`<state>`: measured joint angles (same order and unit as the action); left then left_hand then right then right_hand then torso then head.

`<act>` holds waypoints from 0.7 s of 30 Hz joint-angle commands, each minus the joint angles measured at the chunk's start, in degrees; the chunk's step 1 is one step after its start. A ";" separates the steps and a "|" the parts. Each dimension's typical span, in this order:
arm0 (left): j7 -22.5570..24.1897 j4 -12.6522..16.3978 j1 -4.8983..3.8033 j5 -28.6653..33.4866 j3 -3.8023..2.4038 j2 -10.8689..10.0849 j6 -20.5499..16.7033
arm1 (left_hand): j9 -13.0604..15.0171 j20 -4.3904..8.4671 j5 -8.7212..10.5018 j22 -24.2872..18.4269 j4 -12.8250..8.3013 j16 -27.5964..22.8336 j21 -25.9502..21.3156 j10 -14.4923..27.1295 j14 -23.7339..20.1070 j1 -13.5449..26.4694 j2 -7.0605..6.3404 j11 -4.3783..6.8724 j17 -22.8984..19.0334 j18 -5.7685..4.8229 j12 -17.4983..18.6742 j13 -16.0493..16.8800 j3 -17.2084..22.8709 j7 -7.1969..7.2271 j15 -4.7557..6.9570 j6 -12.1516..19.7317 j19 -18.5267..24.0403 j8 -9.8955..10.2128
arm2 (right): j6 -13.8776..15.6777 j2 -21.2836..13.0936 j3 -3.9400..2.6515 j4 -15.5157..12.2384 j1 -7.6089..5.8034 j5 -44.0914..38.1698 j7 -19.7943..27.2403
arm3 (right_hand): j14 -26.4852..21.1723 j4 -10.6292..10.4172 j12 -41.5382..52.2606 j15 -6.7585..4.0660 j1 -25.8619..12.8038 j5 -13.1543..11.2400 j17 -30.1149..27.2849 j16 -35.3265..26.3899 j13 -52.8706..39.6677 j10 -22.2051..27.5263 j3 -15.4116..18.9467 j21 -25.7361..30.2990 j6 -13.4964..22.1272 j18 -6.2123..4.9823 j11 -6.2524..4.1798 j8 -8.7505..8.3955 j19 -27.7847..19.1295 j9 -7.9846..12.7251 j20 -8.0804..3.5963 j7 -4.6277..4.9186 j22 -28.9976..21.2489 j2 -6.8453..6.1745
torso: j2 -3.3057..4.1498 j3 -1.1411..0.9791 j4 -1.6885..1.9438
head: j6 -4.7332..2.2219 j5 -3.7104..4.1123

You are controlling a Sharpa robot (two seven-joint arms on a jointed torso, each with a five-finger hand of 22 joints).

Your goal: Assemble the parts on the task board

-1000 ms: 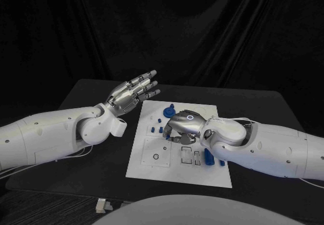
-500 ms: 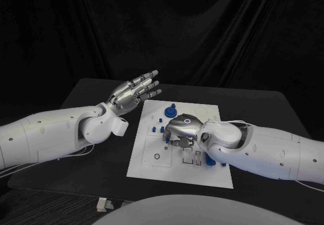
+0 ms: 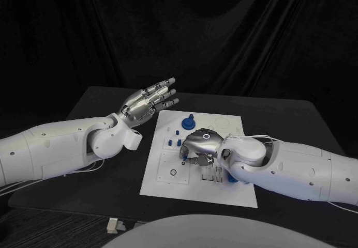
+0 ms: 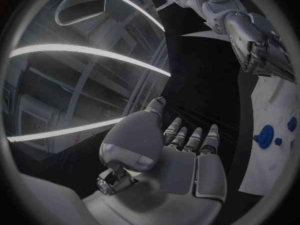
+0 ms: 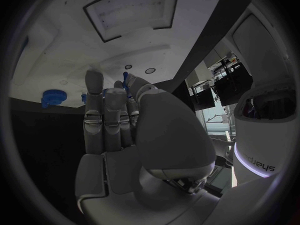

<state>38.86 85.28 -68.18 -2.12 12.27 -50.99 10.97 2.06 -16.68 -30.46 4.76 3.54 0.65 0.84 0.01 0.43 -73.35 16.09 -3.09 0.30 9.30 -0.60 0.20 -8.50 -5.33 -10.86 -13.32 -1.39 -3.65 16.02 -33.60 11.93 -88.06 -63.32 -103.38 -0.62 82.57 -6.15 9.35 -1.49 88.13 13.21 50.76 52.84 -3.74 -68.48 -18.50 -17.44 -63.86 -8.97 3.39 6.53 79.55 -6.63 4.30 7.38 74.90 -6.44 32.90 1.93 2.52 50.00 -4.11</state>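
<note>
Right hand (image 3: 200, 147): I've brought it lower over task board (image 3: 224, 194) middle since a second ago, blue part (image 5: 127, 81) pinched at fingertips; insertion near. Left hand (image 3: 147, 101): unchanged, fingers spread, empty, beside board.

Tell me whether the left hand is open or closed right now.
Open. The left hand hangs above the table beside the task board, fingers spread and straight, holding nothing; the left wrist view shows its palm bare too.

black table (image 3: 291, 121), dark curtain backdrop (image 3: 246, 46)
</note>
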 commanded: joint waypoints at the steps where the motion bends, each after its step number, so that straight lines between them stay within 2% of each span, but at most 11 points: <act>1: 4.82 0.15 0.07 0.39 -0.06 0.12 0.57 | 0.09 -0.05 -0.32 0.05 -0.05 0.32 0.19 -0.06 -0.13 0.23 0.30 -0.29 0.04 0.39 -0.37 0.08 0.18 0.03 -0.19 -0.51 -0.27 -0.26 | -0.79 0.09 -0.03 0.03 0.34 -0.56 -1.20 | 0.02 0.24 -0.27 0.10 -0.17 -0.27 -0.03 -0.09 -0.09 -0.36 -0.23 0.37 0.41 -0.40 0.09 -0.31 -0.18 0.09 -0.12 -0.19 2.63 -0.27 | -0.06 0.03 -0.10 | 0.00 -0.11; 5: 4.70 0.13 0.07 0.39 -0.06 0.12 0.59 | 0.12 -0.05 -0.31 0.05 -0.11 0.34 0.20 -0.06 -0.13 0.25 0.32 -0.34 0.04 0.40 -0.38 0.09 0.27 -0.04 -0.21 -0.68 -0.29 -0.34 | -0.96 0.29 -0.03 0.22 0.62 -0.56 -1.20 | -0.04 0.28 -0.31 0.10 -0.15 -0.31 -0.18 -0.24 -0.09 -0.36 -0.25 0.33 0.41 -0.40 0.10 -0.34 -0.20 0.09 -0.12 -0.17 2.63 -0.29 | -0.13 0.07 -0.15 | 0.00 -0.14; 10: 4.55 0.10 0.07 0.39 -0.06 0.15 0.67 | 0.12 -0.05 -0.31 0.05 -0.11 0.34 0.20 -0.06 -0.13 0.25 0.32 -0.34 0.04 0.40 -0.38 0.09 0.27 -0.04 -0.21 -0.68 -0.29 -0.34 | -0.94 0.66 -0.03 0.60 0.94 -0.56 -1.15 | -0.04 0.28 -0.31 0.10 -0.15 -0.31 -0.18 -0.24 -0.09 -0.36 -0.25 0.33 0.41 -0.40 0.10 -0.34 -0.20 0.09 -0.12 -0.17 2.63 -0.29 | -0.16 0.08 -0.04 | 0.00 -0.01; 21: 4.11 -0.07 0.08 0.39 -0.06 0.40 0.96 | 0.13 -0.06 -0.31 0.06 -0.15 0.37 0.20 -0.06 -0.12 0.29 0.32 -0.38 0.05 0.40 -0.38 0.09 0.35 -0.09 -0.24 -0.75 -0.30 -0.39 | -1.34 1.12 -0.03 1.08 1.41 -0.56 -1.12 | -0.14 0.30 -0.32 0.12 -0.18 -0.41 -0.38 -0.44 -0.12 -0.49 -0.28 0.54 0.44 -0.42 0.11 -0.41 -0.29 0.11 -0.11 -0.14 2.59 -0.29 | -0.17 0.01 0.02 | 0.00 0.03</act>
<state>38.86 85.17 -68.17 -2.12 12.27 -50.71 11.09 2.13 -16.68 -30.46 4.75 3.39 0.65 0.84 0.01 0.43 -73.35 16.09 -3.08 0.30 9.31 -0.60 0.20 -8.34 -5.33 -10.86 -13.73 -1.39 -3.64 15.26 -32.53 11.93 -86.98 -62.09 -103.46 -0.80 82.56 -6.00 9.14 -1.49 88.13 12.98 50.44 52.57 -3.77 -68.47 -18.65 -17.08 -63.86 -8.97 3.40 6.32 79.55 -6.57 4.30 7.38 74.94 -6.44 32.73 1.97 2.53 50.00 -4.04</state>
